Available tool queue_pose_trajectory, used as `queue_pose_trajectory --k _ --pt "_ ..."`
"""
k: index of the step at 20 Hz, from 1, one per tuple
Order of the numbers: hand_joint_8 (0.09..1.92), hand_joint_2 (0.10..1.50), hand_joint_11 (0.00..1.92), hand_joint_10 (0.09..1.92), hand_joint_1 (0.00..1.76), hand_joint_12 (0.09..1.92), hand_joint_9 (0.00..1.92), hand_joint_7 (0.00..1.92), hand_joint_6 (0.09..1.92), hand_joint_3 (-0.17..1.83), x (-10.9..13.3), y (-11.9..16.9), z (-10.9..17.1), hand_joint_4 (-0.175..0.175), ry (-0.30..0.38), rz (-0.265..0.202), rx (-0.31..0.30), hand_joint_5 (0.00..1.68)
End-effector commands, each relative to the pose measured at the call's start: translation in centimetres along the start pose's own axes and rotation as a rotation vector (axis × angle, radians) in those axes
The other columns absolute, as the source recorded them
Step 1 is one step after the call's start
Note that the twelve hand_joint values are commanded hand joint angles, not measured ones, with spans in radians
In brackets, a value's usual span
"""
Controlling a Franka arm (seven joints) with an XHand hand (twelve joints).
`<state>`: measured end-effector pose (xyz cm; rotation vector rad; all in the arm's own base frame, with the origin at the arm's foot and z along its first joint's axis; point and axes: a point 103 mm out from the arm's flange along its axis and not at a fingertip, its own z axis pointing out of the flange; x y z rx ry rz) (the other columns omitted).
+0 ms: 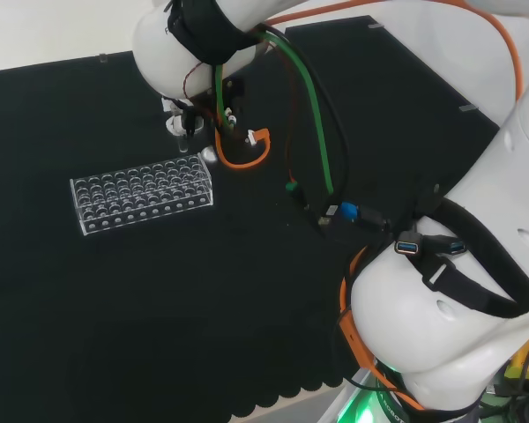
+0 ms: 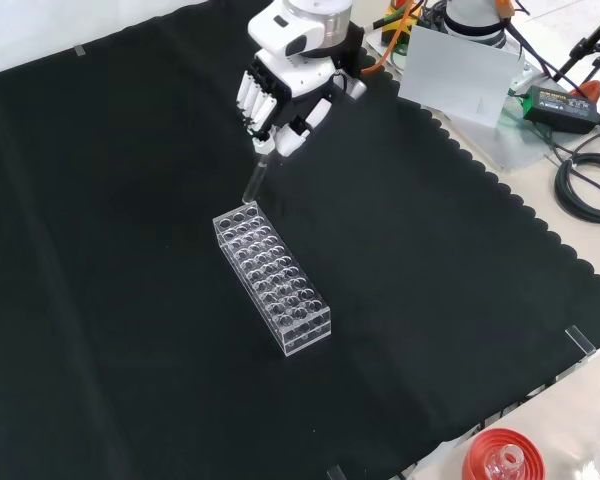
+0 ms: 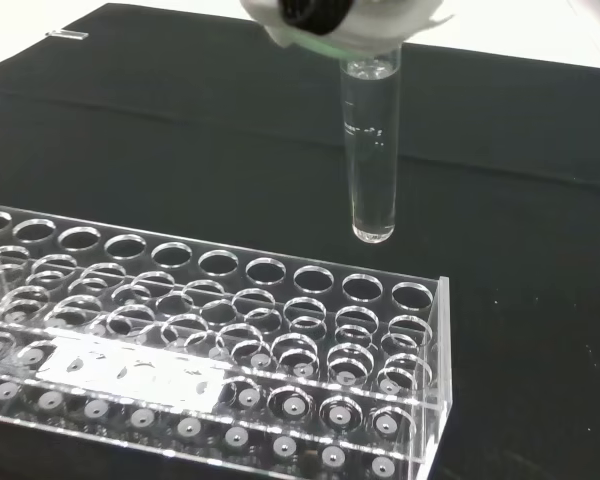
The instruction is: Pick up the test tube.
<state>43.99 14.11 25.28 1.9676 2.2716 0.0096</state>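
A clear glass test tube (image 3: 370, 150) hangs upright in the air, its round bottom just above and beyond the far end of a clear plastic rack (image 3: 220, 340). The hand (image 2: 285, 95) is shut on the tube's top, fingers curled round it. In the front view the tube (image 2: 254, 182) slants down from the fingers toward the rack's upper end (image 2: 272, 278). In the head view the hand (image 1: 183, 119) sits under the arm's white link, just beyond the right part of the rack (image 1: 141, 195), with the tube (image 1: 183, 143) below it. The rack's holes look empty.
Black cloth covers the bench. In the front view a red ribbed stand (image 2: 500, 458) sits at the bottom right edge, and a white sheet (image 2: 460, 75), a power brick (image 2: 555, 100) and cables lie beyond the cloth at top right. Orange and green cables (image 1: 247, 150) hang from the arm.
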Motion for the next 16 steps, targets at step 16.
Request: queue_pose_trajectory --k 16 --pt "0.89 0.95 1.15 0.69 1.28 0.89 1.11 1.11 0.89 0.24 0.2 -3.9 -6.0 -0.175 -0.027 -0.032 -0.073 1.06"
